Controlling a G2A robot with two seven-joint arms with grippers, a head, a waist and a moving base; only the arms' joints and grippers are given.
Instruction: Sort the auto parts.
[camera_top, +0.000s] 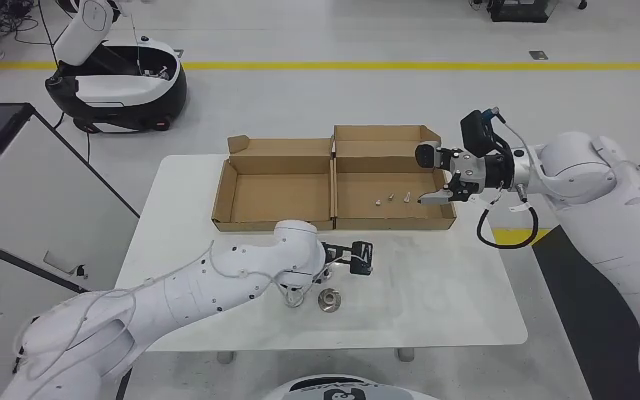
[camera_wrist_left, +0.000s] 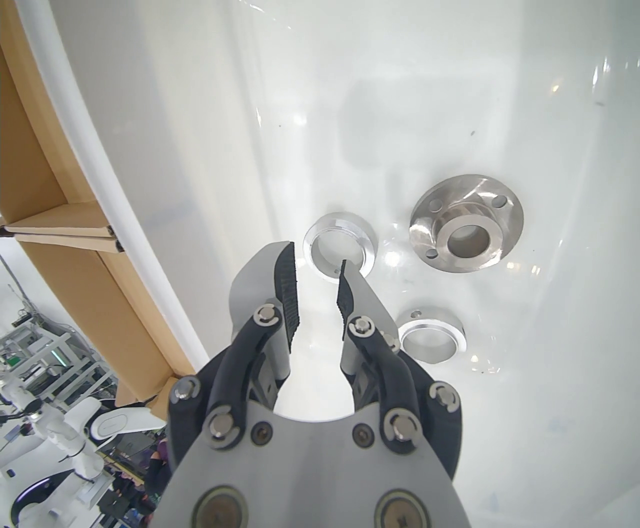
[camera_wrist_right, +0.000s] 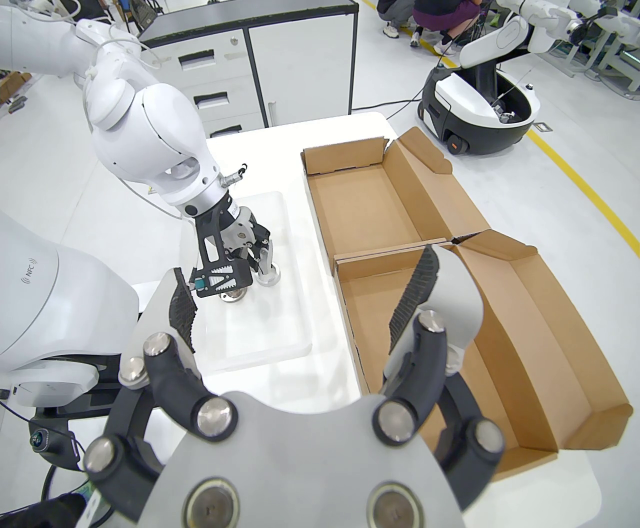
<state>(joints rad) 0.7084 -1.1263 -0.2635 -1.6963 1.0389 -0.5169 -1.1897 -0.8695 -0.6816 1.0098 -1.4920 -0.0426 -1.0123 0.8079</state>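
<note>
The right box (camera_top: 390, 223) holds small parts (camera_top: 392, 197); a flange (camera_wrist_left: 466, 228) and two rings (camera_wrist_left: 339, 246) wait unsorted nearby. The left tool (camera_wrist_left: 315, 255) stands partly open and the right tool (camera_wrist_right: 303, 260) fully open, both empty.

A white bench (camera_top: 450, 290) with rounded corners and a glossy top carries three things. Along its far side, away from the robot, two shallow brown cardboard boxes stand open-topped and side by side, touching along their shared wall: the left box (camera_top: 275, 195) and the right box (camera_top: 385, 165), which sits slightly farther back. Each has a flap standing up along its far wall. Nearer the robot lies a shallow, translucent white tray (camera_wrist_right: 280, 345) with rounded corners, in front of the boxes and just beside them, with a narrow strip of bare bench between
</note>
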